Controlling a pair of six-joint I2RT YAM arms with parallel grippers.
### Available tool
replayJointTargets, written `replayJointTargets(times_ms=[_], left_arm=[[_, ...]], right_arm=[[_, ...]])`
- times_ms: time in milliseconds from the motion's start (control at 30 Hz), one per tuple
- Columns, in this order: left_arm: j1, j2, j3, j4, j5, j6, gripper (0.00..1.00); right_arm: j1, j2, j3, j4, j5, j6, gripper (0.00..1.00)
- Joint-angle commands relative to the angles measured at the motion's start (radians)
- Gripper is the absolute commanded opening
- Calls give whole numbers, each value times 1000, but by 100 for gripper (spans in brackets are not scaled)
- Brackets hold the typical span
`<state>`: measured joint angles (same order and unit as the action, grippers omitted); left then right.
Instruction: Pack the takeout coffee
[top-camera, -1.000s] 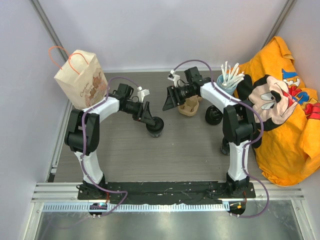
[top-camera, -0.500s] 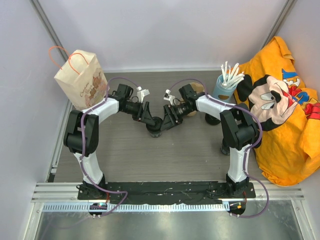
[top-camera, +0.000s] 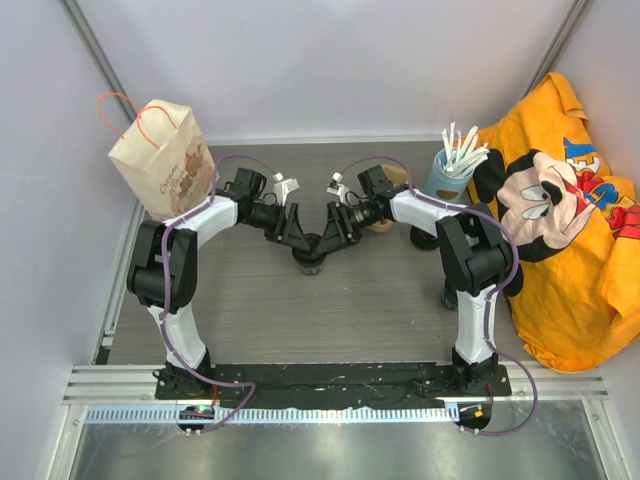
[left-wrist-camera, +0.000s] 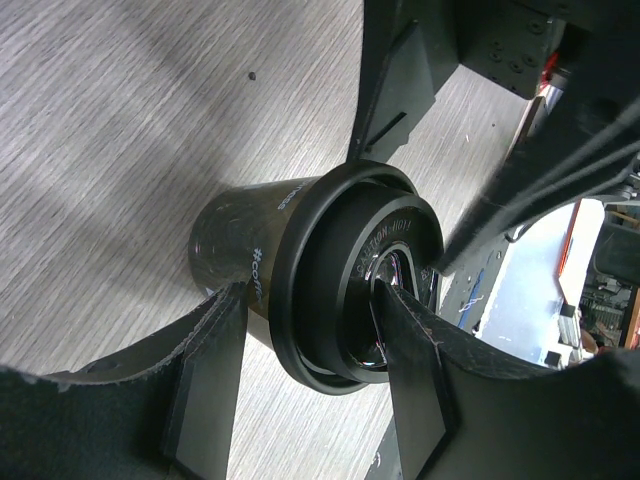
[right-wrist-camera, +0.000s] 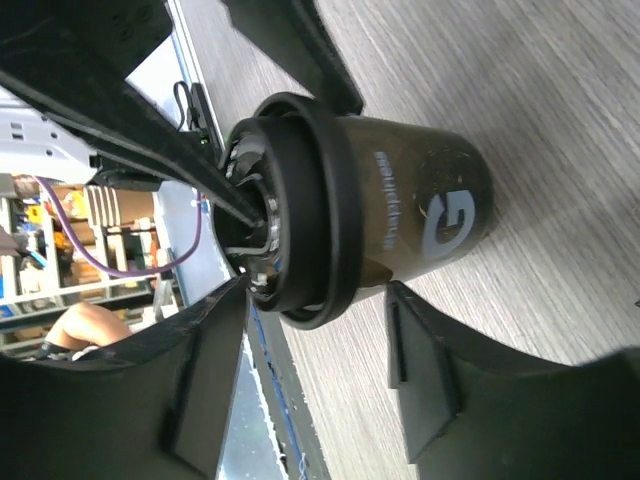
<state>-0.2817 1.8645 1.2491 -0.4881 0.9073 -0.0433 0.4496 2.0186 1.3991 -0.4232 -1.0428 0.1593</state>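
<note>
Left gripper (left-wrist-camera: 308, 300) clamps its half-parted jaws on the takeout coffee (top-camera: 311, 262) at mid-table, and the right gripper (right-wrist-camera: 318, 288) straddles the same cup from the other side, though whether it actually presses the cup is too close to call. From above, both grippers hide only part of the cup, which stands upright, top facing up, long axis vertical. Around it a grey wood-grain table (top-camera: 380, 310) sits between white walls (top-camera: 330, 60), with a paper bag (top-camera: 160, 160) far left and an orange cartoon cloth (top-camera: 570, 230) at right.

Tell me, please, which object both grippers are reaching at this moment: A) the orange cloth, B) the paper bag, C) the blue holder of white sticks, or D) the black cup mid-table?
D: the left gripper and right gripper meet at the black cup, which fills both wrist views.
</note>
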Motion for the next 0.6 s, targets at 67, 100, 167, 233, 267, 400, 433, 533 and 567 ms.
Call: replayJointTargets(times_ms=[67,100,167,233,267,400,433,533,567], left_arm=[[1,55,-51,5,-306,94,11],[1,55,-51,5,-306,95,11],[3,55,-50,5,-304,95,11],[3,55,-50,5,-298,99,12],[3,53,-50,6,-298,100,12],[1,56,-45,2,-304,102,15],[1,62,-43,-1,-306,102,15],[1,64,-40,-7,-304,105,18],[1,64,-40,-7,-303,105,22]], right_arm=[[1,32,44,84,-40,84,53],[3,40,47,87,-45,85,51],[4,40,47,89,-48,86,42],[4,42,44,90,-49,88,36],[4,43,43,93,-46,88,33],[8,45,40,92,-31,86,30],[8,46,41,92,-30,88,30],[9,57,49,93,-39,91,28],[8,58,57,92,-40,89,27]])
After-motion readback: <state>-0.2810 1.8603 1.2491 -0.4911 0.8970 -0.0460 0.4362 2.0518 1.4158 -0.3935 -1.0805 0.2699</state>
